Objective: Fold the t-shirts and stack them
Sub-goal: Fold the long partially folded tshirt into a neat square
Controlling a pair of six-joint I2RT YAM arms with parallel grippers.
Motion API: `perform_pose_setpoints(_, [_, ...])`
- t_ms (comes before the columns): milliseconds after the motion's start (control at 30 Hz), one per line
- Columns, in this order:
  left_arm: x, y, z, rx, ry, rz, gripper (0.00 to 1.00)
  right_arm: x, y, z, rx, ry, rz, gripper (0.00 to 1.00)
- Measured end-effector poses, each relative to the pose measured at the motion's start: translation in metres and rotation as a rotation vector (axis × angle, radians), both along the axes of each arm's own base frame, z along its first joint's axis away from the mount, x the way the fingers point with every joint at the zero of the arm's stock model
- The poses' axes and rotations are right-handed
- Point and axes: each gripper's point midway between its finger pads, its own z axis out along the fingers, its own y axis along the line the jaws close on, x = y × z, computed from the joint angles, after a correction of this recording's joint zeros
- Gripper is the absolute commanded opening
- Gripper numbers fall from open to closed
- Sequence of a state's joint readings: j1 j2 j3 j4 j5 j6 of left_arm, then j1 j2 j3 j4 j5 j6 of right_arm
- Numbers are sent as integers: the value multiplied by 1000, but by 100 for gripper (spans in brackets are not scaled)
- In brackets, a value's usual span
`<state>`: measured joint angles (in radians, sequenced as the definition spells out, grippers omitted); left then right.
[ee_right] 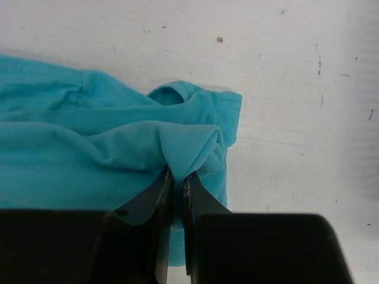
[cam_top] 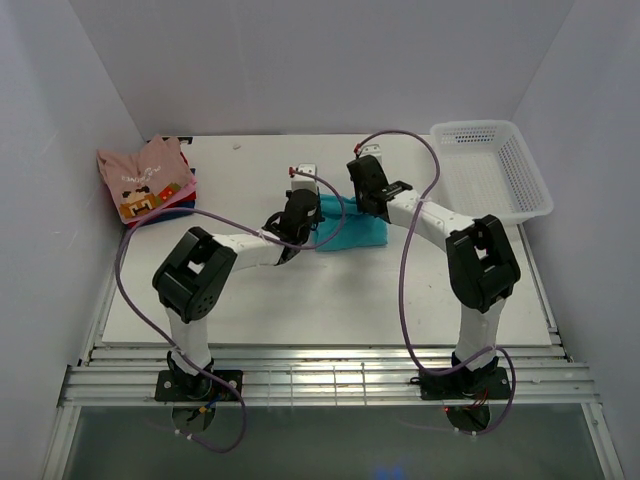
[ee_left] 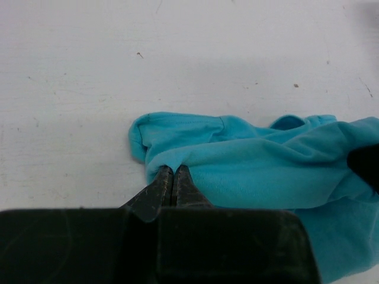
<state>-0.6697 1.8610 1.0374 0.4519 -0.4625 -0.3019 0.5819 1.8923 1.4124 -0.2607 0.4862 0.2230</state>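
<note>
We judged the teal t-shirt (cam_top: 352, 230) to be light, limp and easily stretched. It was thin knit with no stiffness of its own, so it would sag and crease wherever it was not supported, and it would drag rather than slide if pulled across the surface. It lay bunched into a rough band near the middle of the worktop (cam_top: 330, 300), between the two wrists.

The left gripper (ee_left: 173, 172) was pinched tight on a small ridge of cloth at the shirt's left end, just inside a rolled hem. The right gripper (ee_right: 176, 176) was closed to a narrow slit on a tented fold at the right end, beside what looked like a sleeve opening. We thought such grips best placed at the hems or corners, through both layers, so that a lift would carry the whole edge and not peel off a single ply.

The worktop was flat, white and matt, with a few scuffs and specks. We expected some friction against cotton, though nothing to snag on.

A stack of folded t-shirts (cam_top: 150, 180) sat in the far left corner, well apart from the teal one. It had a pink one with a blocky graphic on top and red and dark blue edges showing beneath. A white mesh basket (cam_top: 497, 217) stood at the far right. Plain white walls (cam_top: 300, 60) closed in the back and both sides, leaving little room to swing the cloth wide.
</note>
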Motion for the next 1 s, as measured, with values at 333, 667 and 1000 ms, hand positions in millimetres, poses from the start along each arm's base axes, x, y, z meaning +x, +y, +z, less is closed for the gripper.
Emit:
perform_pose_setpoints(333, [42, 7, -8, 51, -56, 66, 56, 37, -24, 17, -92, -134, -89, 69])
perform_pose_setpoints(667, [15, -12, 105, -105, -265, 57, 39, -1, -47, 93, 3, -305, -73, 21])
perform_pose_setpoints(1000, [-26, -113, 17, -125, -112, -220, 0, -5, 6, 29, 150, -126, 112, 8])
